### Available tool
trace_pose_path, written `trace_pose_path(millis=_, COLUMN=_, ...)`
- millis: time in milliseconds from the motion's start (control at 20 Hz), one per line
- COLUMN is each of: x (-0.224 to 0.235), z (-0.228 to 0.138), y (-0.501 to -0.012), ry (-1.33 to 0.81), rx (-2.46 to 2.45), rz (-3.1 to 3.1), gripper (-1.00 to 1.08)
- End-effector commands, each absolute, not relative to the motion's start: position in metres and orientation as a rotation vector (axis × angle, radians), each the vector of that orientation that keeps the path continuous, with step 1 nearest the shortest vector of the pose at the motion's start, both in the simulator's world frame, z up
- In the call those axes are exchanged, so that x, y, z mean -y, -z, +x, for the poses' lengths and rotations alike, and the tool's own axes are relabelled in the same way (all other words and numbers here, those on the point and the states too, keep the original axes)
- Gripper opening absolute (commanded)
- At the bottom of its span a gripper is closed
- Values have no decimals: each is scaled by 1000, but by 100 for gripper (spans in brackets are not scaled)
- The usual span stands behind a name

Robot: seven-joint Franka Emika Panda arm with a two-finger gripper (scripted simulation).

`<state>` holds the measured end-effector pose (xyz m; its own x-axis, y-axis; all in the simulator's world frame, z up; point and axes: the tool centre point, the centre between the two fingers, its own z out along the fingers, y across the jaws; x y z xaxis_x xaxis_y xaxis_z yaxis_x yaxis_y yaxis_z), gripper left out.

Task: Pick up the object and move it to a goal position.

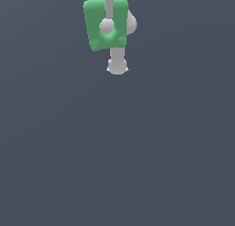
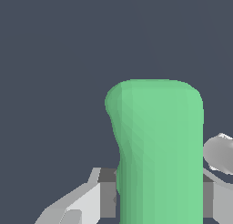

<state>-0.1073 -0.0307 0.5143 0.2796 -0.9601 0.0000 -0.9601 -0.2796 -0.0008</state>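
Fingers (image 2: 98, 200) of the Panda gripper (image 2: 159, 202) pinch the green notched block (image 2: 159, 150) from 2 sides in the wrist view. Farther off, the exterior view shows the block (image 1: 94, 27) held near the top of frame against a plain dark-grey ground (image 1: 117, 151).

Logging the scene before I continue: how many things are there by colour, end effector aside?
Green: 1, the notched block, held in the end effector
Other colours: 0
Total: 1
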Motion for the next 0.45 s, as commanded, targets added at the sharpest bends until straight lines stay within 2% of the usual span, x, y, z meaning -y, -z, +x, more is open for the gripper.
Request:
trace_pose_path(millis=0, x=33, z=-107, y=-524, ry=0, rx=-1885, rz=-2513, gripper=-100)
trace_pose_path(millis=400, x=36, z=-107, y=-535, ry=0, rx=-1885, rz=-2513, gripper=-100)
